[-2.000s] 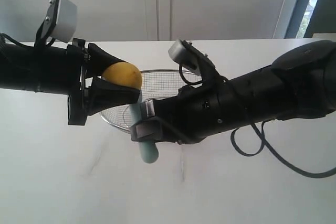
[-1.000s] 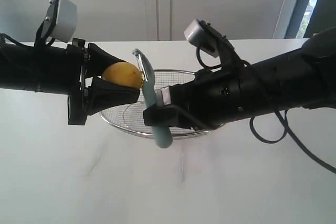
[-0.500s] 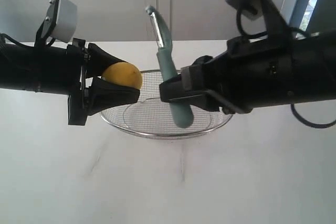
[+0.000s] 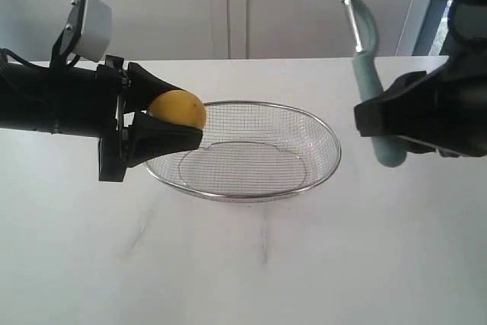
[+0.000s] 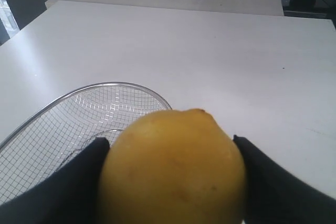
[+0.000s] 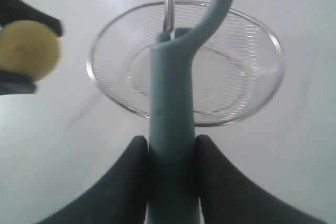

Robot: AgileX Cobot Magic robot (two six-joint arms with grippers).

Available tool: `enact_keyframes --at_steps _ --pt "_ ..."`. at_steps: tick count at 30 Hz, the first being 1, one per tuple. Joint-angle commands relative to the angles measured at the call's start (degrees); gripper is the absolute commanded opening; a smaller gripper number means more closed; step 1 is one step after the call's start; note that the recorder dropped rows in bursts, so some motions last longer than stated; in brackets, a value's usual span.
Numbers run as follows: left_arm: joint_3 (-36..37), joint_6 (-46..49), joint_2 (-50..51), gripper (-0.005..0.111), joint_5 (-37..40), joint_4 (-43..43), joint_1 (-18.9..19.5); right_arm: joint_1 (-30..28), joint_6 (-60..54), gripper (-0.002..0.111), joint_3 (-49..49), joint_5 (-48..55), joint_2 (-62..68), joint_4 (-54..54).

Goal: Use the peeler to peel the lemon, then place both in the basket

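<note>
Left gripper (image 4: 181, 116) clamps the lemon (image 5: 173, 166) over the basket (image 4: 251, 196) rim, middle of the counter (image 4: 243, 279); right gripper (image 6: 171, 153) pinches the peeler (image 4: 364, 51) upright toward its right edge. Blade should meet peel flat, I'd say, pressing lightly.

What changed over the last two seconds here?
The right gripper, shut on the peeler, drew back from the lemon, lifting and swinging to the right of the exterior view until clear of the basket. The peeler now stands upright, blade up. The left gripper kept the lemon clamped by the basket's left rim, and the basket did not move.
</note>
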Motion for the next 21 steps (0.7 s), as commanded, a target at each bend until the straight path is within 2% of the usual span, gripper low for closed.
enact_keyframes --at_steps 1,8,12,15,21 --pt "0.2 3.1 -0.47 0.0 1.38 -1.34 -0.11 -0.37 10.85 0.0 2.73 -1.27 2.87 -13.9" --pt "0.2 3.1 -0.47 0.0 1.38 -1.34 -0.11 -0.37 11.44 0.0 6.22 -7.56 13.27 -14.67" --pt "0.2 3.1 -0.47 0.0 1.38 -1.34 -0.11 -0.37 9.48 0.0 6.22 -12.61 20.34 -10.33" --pt "0.2 3.1 -0.47 0.0 1.38 -1.34 -0.11 -0.37 1.63 0.0 5.79 -13.52 24.94 -1.81" --pt "0.2 3.2 -0.47 0.0 1.27 -1.34 -0.11 -0.37 -25.96 0.0 5.36 -12.76 30.7 29.6"
